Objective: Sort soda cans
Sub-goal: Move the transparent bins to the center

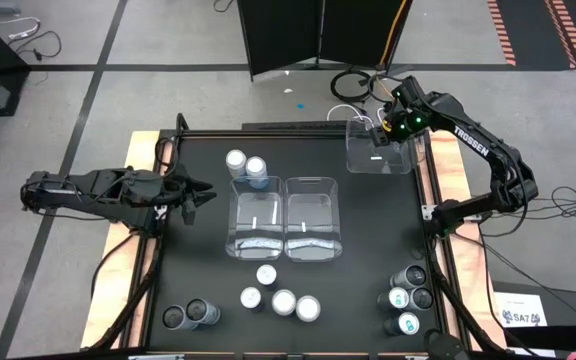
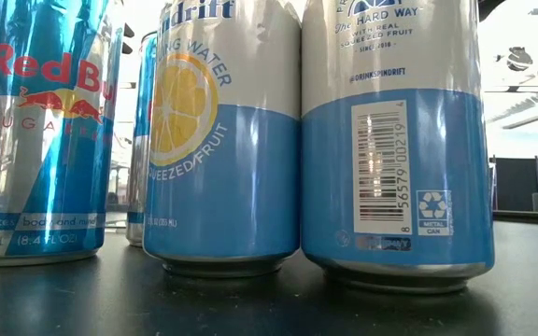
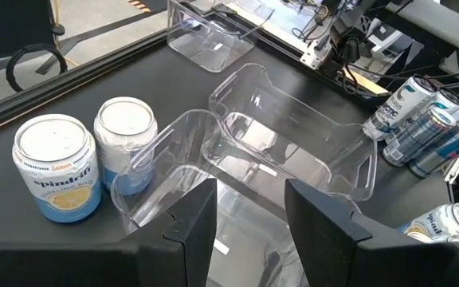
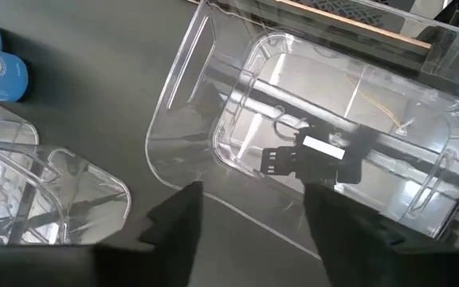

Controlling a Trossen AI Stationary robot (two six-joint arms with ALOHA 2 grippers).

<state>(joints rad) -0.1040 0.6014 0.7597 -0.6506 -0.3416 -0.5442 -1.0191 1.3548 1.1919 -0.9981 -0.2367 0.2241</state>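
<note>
Black tabletop (image 1: 368, 300) keeps our blue-and-white soda cans (image 1: 246, 166) in clusters; our right gripper (image 1: 383, 133), fingers apart, hovers over the clear plastic bin (image 1: 378, 158); left gripper (image 1: 200, 196) waits partly open.

Even overhead light falls on my matte black table (image 1: 208, 235), white glare streaks my clear rectangular plastic bins (image 1: 285, 215), the low view blows out to white behind the blue-and-white soda cans (image 2: 227, 140), and my own dark fingers (image 4: 174, 219) blur.

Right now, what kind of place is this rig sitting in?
Probably a robotics lab or workshop: a black table with clear bins, loose cables on a grey floor, and striped floor tape.
</note>
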